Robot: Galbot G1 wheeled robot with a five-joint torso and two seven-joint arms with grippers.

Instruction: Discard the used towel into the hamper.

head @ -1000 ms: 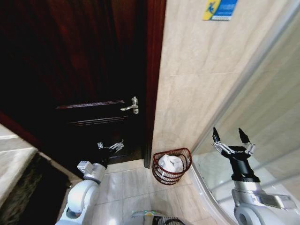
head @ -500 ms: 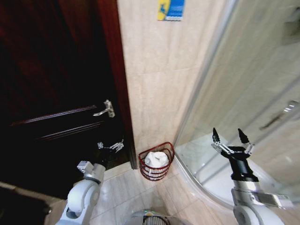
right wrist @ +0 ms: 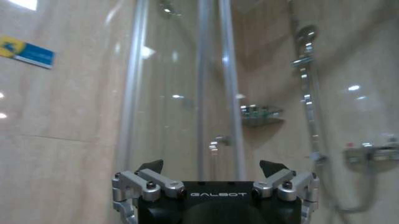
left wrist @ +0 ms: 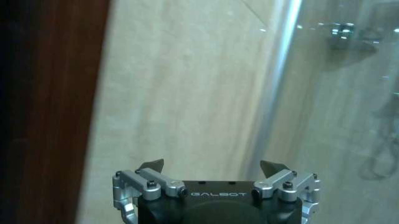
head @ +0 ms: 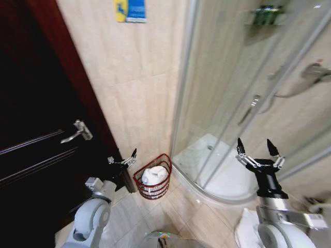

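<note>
Bathroom corner seen from the head camera. The hamper (head: 153, 183), a dark red wire basket, stands on the tiled floor against the beige wall, between the dark wooden door (head: 36, 150) and the curved shower enclosure (head: 243, 103). A white towel (head: 153, 175) lies bunched inside it, its top about level with the rim; with white fabric still on the floor, the discarding step may be incomplete. The corner placement keeps the basket clear of the door and of the shower entrance.

The left gripper (head: 122, 160) is raised beside the door edge, near the hamper but apart from it and above its rim. Its fingers are spread and hold nothing; the left wrist view confirms this, showing the left gripper (left wrist: 212, 164) with its two tips well apart against bare wall and the glass edge. The right gripper (head: 255, 150) is held upright before the shower tray, well apart from the hamper, fingers likewise released and empty. In the right wrist view the right gripper (right wrist: 212, 164) faces the glass panels, with a shower head (right wrist: 304, 35) and a small shelf beyond. Both arms carried high and empty suit travel or turning rather than manipulation.

A blue and yellow wall sign (head: 130, 10) hangs above the hamper. Some white fabric lies on the floor by the robot's right side; its nature cannot be determined.
</note>
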